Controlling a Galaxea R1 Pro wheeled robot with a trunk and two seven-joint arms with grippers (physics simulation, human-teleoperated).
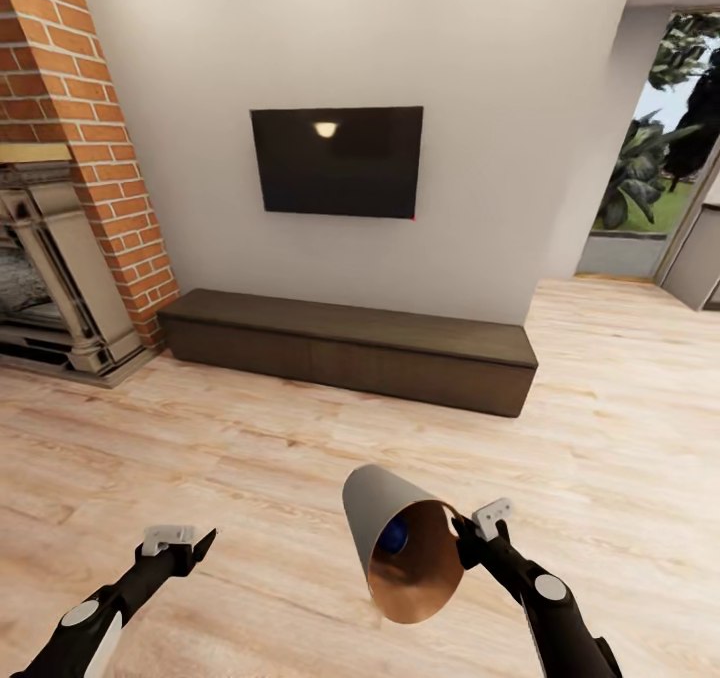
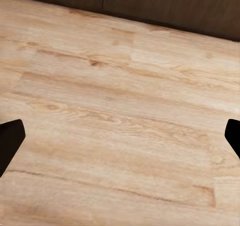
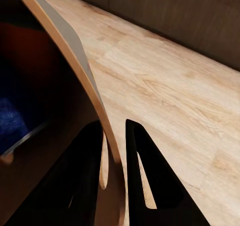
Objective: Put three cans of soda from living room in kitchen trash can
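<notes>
I am in the living room. My right gripper (image 1: pixel 462 536) is shut on the rim of the tash can (image 1: pixel 395 543), a grey tapered bin with a coppery inside, held tilted above the wood floor with its mouth toward me. A dark blue can of soda (image 1: pixel 396 535) lies inside it. In the right wrist view the two dark fingers (image 3: pixel 145 186) pinch the bin's wall (image 3: pixel 75 56), and the blue can (image 3: pixel 12 126) shows inside. My left gripper (image 1: pixel 190 548) hangs open over the floor with nothing between its fingertips (image 2: pixel 10 141).
A low dark wood bench (image 1: pixel 350 348) runs along the wall under a wall television (image 1: pixel 337 161). A red brick fireplace (image 1: pixel 70 178) stands at the left. An opening to a garden (image 1: pixel 665 148) lies at the far right. Light plank floor (image 1: pixel 300 438) stretches between me and the bench.
</notes>
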